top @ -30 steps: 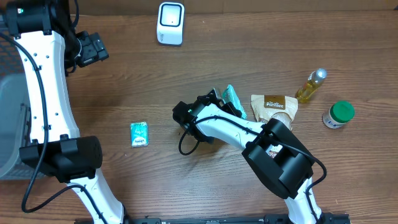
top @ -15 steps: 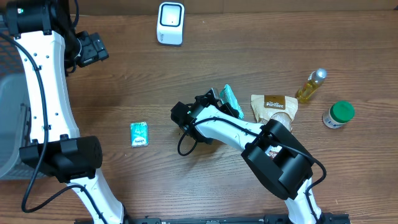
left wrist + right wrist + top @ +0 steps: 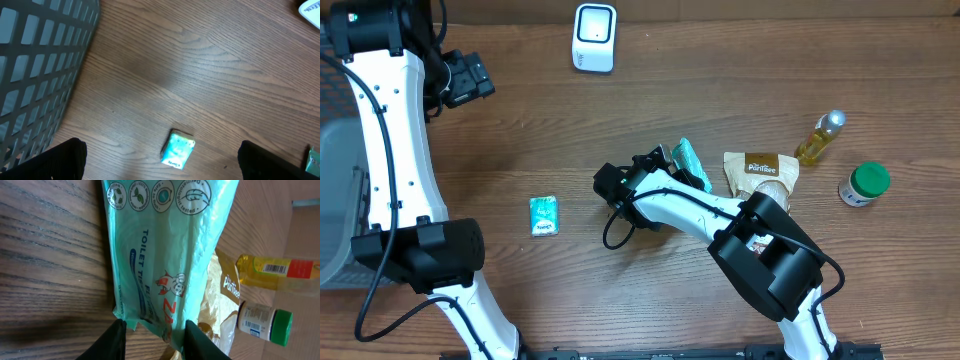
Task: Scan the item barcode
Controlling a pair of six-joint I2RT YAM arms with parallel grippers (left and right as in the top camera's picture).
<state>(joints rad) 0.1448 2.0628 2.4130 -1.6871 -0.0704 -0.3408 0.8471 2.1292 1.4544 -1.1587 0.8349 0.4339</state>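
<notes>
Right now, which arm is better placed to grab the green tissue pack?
Right. The right gripper has its jaws either side of the tissue pack; the left gripper hangs far away.

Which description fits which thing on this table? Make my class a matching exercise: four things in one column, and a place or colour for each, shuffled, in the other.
Things:
1. barcode scanner
2. jar
3. oil bottle
4. toilet tissue pack

Descriptions:
A. between the fingers of the right gripper
B. yellow, with a red label
C. white, at the far edge of the table
D. green lid, farthest right

Pairs: 1-C, 2-D, 3-B, 4-A
</notes>
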